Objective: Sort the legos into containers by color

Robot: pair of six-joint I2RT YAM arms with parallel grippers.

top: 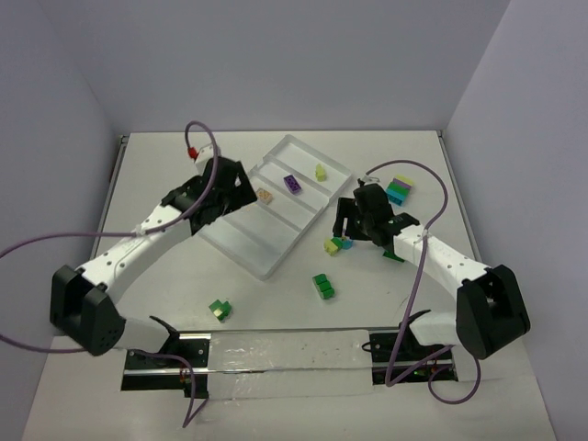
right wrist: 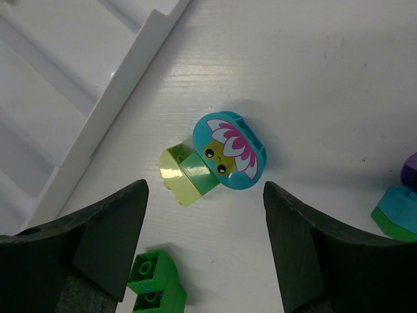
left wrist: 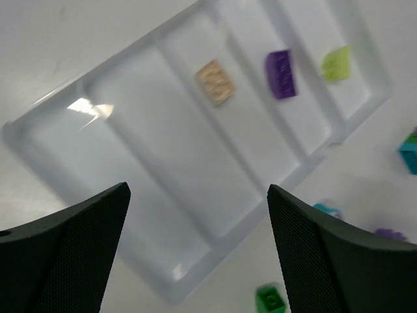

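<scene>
The clear five-compartment tray [top: 243,241] lies mid-table. A peach brick [top: 265,196], a purple brick [top: 292,184] and a yellow-green brick [top: 321,171] each lie in a separate compartment. My left gripper [top: 235,197] hangs open over the tray's left part, nothing between its fingers [left wrist: 71,248]. In the left wrist view I see the peach brick [left wrist: 217,82], the purple brick [left wrist: 281,74] and the yellow-green brick [left wrist: 336,63]. My right gripper [right wrist: 205,189] stands open above a clump of a teal flower-face brick [right wrist: 229,151] on yellow-green and green pieces [right wrist: 177,176], right of the tray edge [right wrist: 124,91].
Loose green bricks lie at the front [top: 322,286] and front left [top: 220,310]. A multi-colour stack [top: 399,190] stands beyond the right arm. A green brick [right wrist: 156,280] sits by my right gripper's left finger. A teal and purple clump [right wrist: 399,212] is at that view's right edge.
</scene>
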